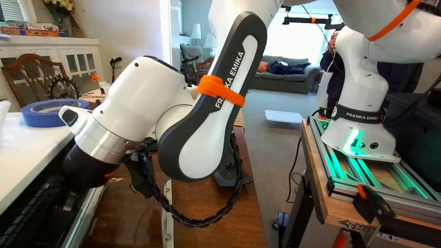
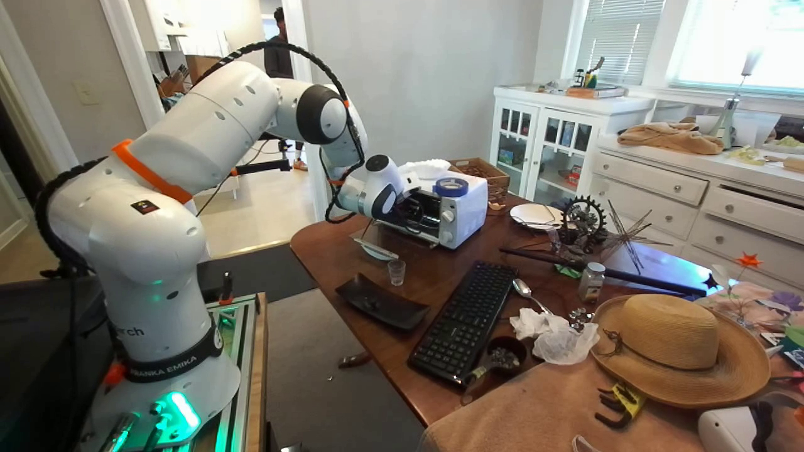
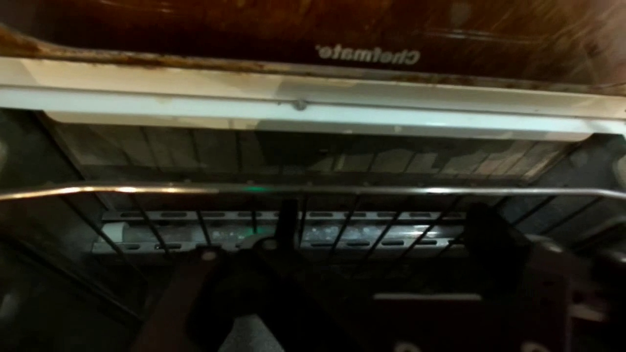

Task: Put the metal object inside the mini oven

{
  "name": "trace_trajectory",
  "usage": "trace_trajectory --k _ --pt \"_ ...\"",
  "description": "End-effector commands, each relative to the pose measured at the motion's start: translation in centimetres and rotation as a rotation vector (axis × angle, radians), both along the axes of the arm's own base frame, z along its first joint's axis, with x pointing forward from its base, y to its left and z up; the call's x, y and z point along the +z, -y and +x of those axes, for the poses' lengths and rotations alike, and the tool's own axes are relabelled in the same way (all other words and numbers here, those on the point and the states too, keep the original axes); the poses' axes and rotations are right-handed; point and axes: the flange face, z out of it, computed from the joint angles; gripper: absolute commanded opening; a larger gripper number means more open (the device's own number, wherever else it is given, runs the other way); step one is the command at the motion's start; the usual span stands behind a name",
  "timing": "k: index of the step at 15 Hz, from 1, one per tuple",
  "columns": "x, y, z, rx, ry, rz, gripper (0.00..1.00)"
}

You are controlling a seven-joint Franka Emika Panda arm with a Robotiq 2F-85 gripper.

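Dark tray [image 2: 392, 307], prob. the metal object, is lying lower mid-frame in an exterior view, out on the table [image 2: 433, 267] near its edge, presumably for easy reach. Just right of frame centre, the mini oven [image 2: 470, 216] is standing w/ its door [image 3: 234, 29] lowered, prob. for access. Gripper [image 3: 384, 212] is hanging in the opening by the wire rack [image 3: 352, 191], fingers [image 3: 494, 239] standing wide apart, nothing visible btwn. Blue tape [image 2: 452, 192] is sitting on top, maybe just parked.
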Motion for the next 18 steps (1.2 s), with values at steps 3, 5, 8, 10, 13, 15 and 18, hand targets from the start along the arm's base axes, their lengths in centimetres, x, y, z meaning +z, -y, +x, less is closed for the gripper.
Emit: trace_trajectory --k 3,5,8,10,13,15,18 --pt "0.3 0.4 -5.4 0.017 0.085 0.017 0.52" --pt "0.4 0.8 -6.8 0.002 0.128 0.016 0.45" --pt "0.2 1.1 -8.4 -0.026 0.150 0.008 0.44" --pt "0.2 1.2 -8.9 -0.043 0.157 0.006 0.44" --pt "0.5 1.2 -9.0 -0.056 0.166 -0.005 0.44" --pt "0.5 1.1 -8.5 -0.059 0.177 -0.009 0.44" --pt "0.4 0.7 -7.1 -0.057 0.179 -0.012 0.44"
